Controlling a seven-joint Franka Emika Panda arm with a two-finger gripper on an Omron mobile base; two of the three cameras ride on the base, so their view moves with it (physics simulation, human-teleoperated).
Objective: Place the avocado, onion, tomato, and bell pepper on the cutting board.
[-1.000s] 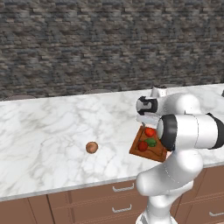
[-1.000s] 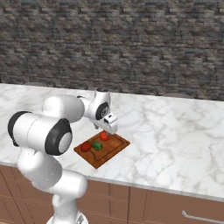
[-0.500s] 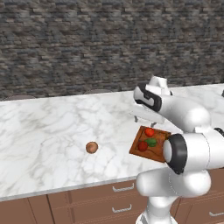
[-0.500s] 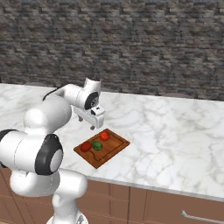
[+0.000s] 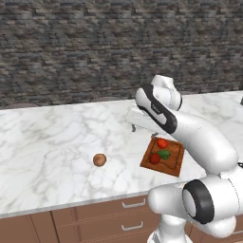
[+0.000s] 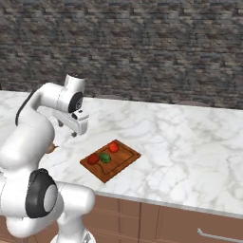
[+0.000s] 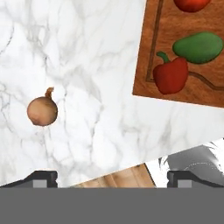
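With the avocado point(image 7: 197, 47), tomato point(image 7: 190, 4) and pepper point(image 7: 170, 75) already on the board point(image 7: 151, 52), I hover with open fingers point(image 7: 41, 178), since the onion point(image 7: 42, 111) waits alone to its left.

From my hand view, the cutting board point(image 7: 148, 65) and tomato point(image 7: 191, 4) are cut off at the edge; in my right base view, the arm hides most of the onion point(image 6: 51, 148).

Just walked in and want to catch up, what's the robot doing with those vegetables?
It's loading a cutting board on the marble counter. The avocado, tomato and bell pepper already sit on it. The onion lies alone on the counter to the board's left. The pincer hangs open and empty between board and onion.
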